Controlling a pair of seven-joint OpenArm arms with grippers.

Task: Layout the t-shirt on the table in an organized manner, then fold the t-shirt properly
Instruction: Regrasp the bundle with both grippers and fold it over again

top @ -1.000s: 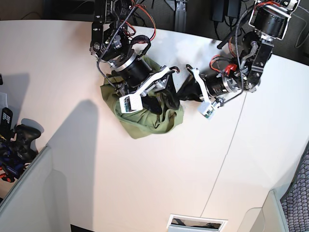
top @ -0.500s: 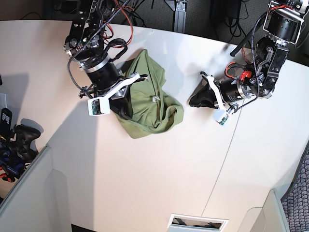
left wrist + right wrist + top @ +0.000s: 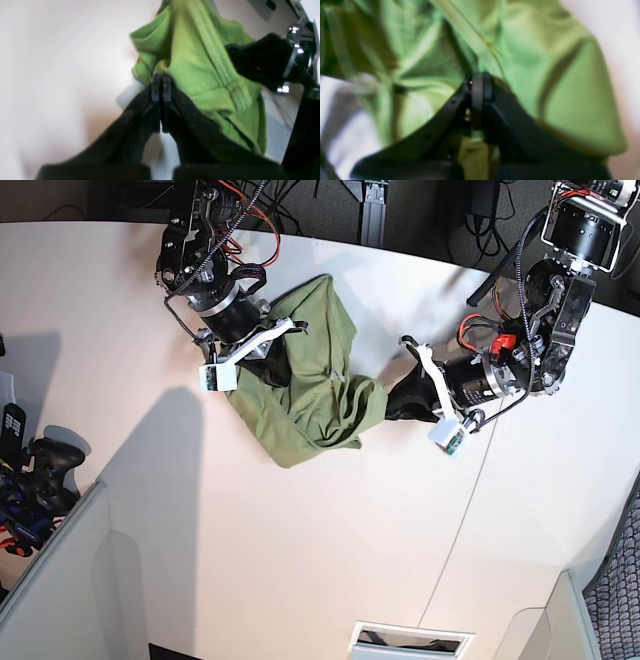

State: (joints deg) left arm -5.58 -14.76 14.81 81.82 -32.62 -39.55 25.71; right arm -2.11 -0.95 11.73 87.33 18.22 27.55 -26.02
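Note:
The olive-green t-shirt (image 3: 320, 385) lies crumpled on the white table (image 3: 300, 530), left of centre. My right gripper (image 3: 272, 365) rests on the shirt's upper left part. In the right wrist view its jaws are shut (image 3: 480, 80), with green cloth (image 3: 540, 75) wrapped around the tips and showing between the fingers. My left gripper (image 3: 392, 402) is at the shirt's right edge. Its jaws (image 3: 160, 82) are pressed together against a hemmed fold of the shirt (image 3: 200, 65). I see no cloth between them.
A dark seam line (image 3: 470, 500) crosses the table on the right. A black game controller (image 3: 45, 465) and a white panel (image 3: 60, 580) sit at the left edge. A slot (image 3: 408, 642) opens at the front edge. Cables and arm bases stand at the back.
My right gripper shut from open and moved up and right onto the shirt's upper left. My left gripper, shut throughout, moved left to the shirt's right edge. The shirt's top has spread wider.

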